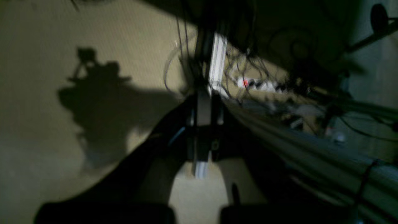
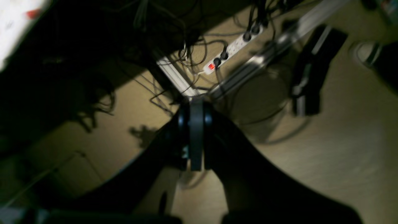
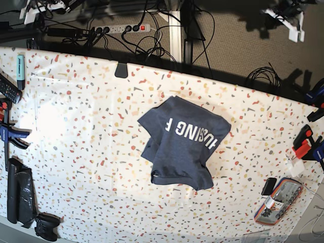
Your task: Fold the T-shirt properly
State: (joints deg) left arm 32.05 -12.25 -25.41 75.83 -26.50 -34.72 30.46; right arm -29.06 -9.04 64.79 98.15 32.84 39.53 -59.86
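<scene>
On my left wrist camera the left gripper (image 1: pixel 203 137) has its jaws pressed together with nothing between them; it hangs over bare beige floor (image 1: pixel 46 124), off the table, with its own shadow thrown well out to one side; beyond the fingertips I see a pale metal table leg (image 1: pixel 216 60), a tangle of cables (image 1: pixel 248 62) and a white power strip (image 1: pixel 264 85) with a red switch, all blurred.

My right wrist camera tells much the same; the right gripper (image 2: pixel 196 137) is closed tight on nothing, the two pads meeting in one dark seam; ahead of its tips lie the same sort of power strip (image 2: pixel 231 49), loose cables and a slanting metal rail (image 2: pixel 258 59); off to one side stands a dark boxy thing (image 2: pixel 311 71) I cannot make out.

Both grippers show at the top edge of the base view, so both are well apart from the T-shirt (image 3: pixel 182 144); it lies near the middle of the speckled table (image 3: pixel 91 126), bunched into a rough folded heap, white lettering facing up and reading upside down; nothing touches it.
</scene>
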